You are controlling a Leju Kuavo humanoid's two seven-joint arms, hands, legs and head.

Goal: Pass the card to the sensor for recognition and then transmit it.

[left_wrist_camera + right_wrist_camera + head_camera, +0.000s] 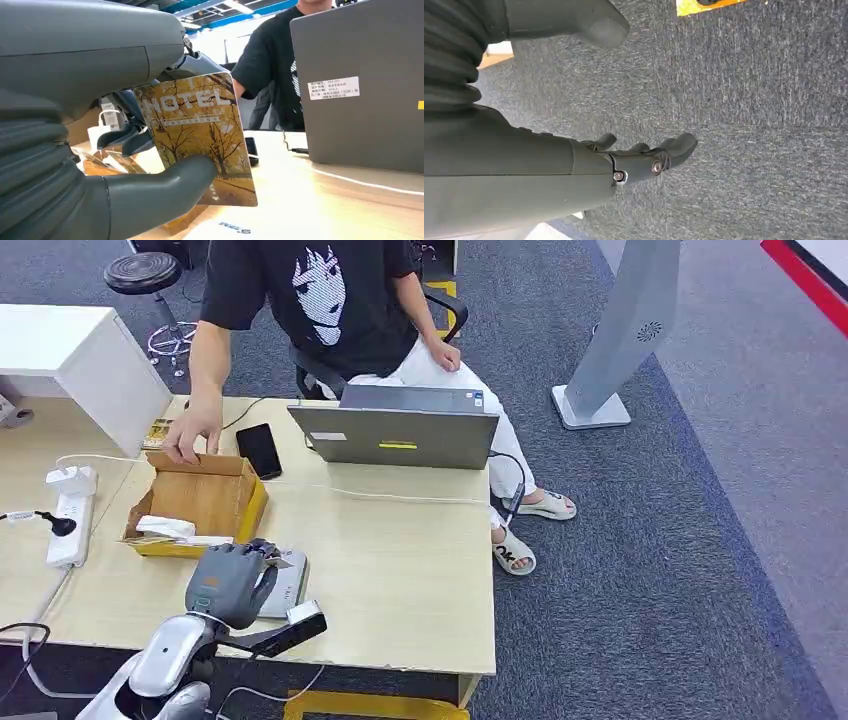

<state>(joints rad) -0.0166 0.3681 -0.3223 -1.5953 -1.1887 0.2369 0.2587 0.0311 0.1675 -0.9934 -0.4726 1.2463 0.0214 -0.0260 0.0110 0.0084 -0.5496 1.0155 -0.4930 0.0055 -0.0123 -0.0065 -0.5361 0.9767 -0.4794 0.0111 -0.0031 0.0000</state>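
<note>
My left hand (232,580) hovers over the grey flat sensor (288,585) near the desk's front edge. It pinches a yellow hotel card (202,135) printed with autumn trees between the thumb (165,195) and the fingers behind the card. The card (275,558) peeks out as a small edge past the knuckles, above the sensor. My right hand (644,155) hangs over grey carpet with its fingers apart and nothing in it.
An open cardboard box (200,502) stands just beyond my left hand, and a seated person's hand (190,438) rests on its far edge. A black phone (259,450) and a grey laptop (395,427) lie farther back. A power strip (68,515) sits left.
</note>
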